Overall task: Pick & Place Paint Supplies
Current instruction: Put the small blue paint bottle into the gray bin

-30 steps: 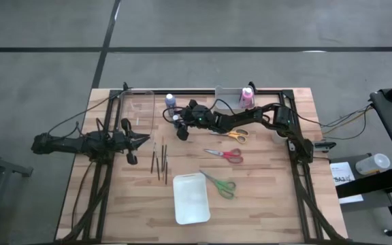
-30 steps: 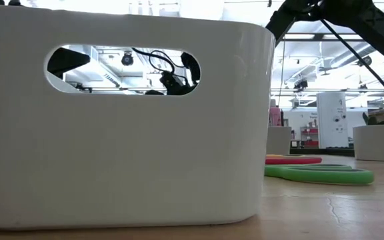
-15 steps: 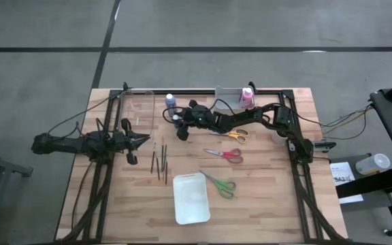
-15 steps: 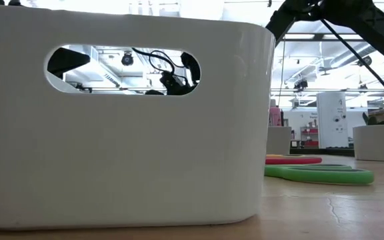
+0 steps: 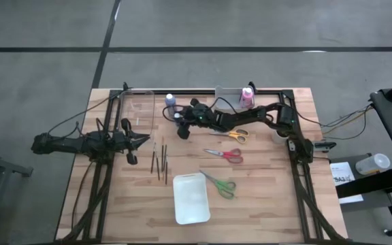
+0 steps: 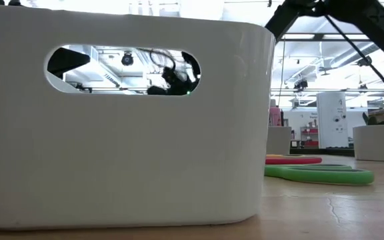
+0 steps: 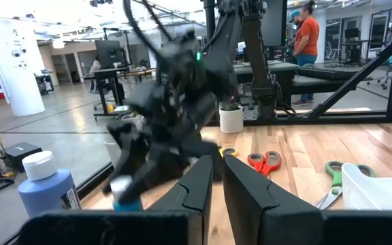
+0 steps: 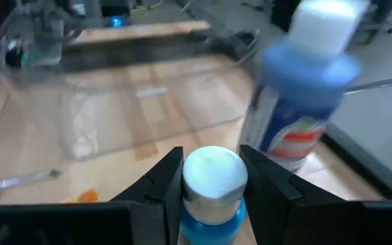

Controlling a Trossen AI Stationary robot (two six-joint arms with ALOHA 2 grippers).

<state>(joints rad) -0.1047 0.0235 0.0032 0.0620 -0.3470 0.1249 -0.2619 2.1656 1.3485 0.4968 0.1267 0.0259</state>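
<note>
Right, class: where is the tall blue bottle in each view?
High: blue bottle at the far edge, by the right gripper.
Low: not seen; the white bin blocks the view.
Left wrist: bottle beside that gripper.
Right wrist: bottle behind the gripped teal bottle.
Landmark: the right gripper.

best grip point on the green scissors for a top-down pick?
Take the green scissors from straight above, at the narrow stretch between the handle loops and the blades. They lie flat beside the white bin, blades toward it, handles away. Close across the width; come in on the handle side to keep clear of the bin wall.
</note>
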